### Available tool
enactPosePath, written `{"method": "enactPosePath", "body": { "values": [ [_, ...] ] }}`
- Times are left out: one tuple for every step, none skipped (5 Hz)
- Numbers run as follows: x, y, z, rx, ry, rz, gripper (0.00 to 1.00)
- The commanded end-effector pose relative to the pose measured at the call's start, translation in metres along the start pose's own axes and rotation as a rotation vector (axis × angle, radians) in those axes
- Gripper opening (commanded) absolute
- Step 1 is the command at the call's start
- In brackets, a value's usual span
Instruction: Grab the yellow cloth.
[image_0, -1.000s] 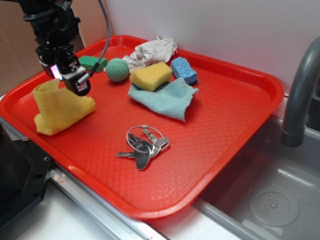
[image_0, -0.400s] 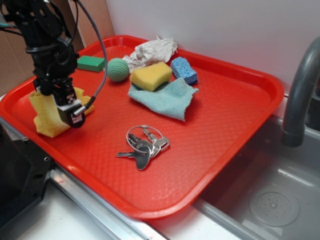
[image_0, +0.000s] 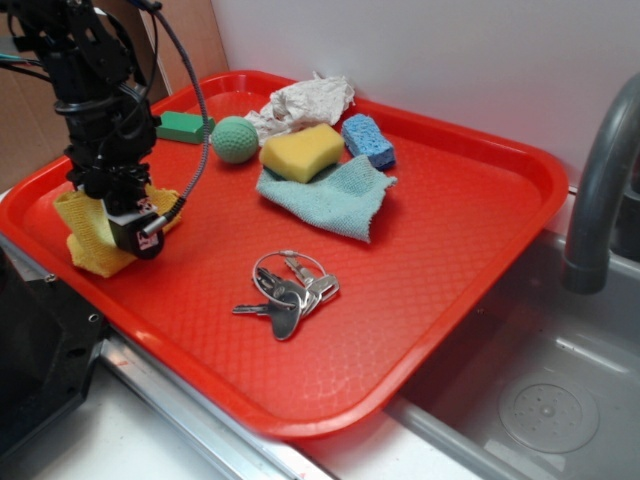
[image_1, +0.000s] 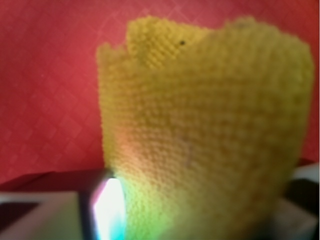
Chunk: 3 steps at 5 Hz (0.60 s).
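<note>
Pressing into yellow cloth (image_0: 88, 228): end effector (image_0: 118, 215), opening hidden.

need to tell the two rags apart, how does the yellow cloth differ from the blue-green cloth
The yellow cloth is mustard and bunched up under the gripper at the tray's left edge; the blue-green cloth lies spread flat near the middle. The yellow one looks smaller. The blue-green one has a yellow sponge resting on its back edge; the yellow one touches only the gripper. Both are soft, textured fabric.
</note>
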<state>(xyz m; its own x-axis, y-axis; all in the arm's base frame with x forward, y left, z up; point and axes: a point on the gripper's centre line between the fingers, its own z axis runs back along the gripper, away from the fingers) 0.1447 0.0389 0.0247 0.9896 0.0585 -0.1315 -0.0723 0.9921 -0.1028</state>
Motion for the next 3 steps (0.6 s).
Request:
{"method": "enactPosePath", "body": {
  "values": [
    [0.008,0.029,0.083,0.099,-0.155,0.21,0.0],
    [0.015,0.022,0.136,0.145,-0.234,0.287,0.0],
    [0.024,-0.003,0.186,0.063,-0.252,0.267,0.0]
  ]
}}
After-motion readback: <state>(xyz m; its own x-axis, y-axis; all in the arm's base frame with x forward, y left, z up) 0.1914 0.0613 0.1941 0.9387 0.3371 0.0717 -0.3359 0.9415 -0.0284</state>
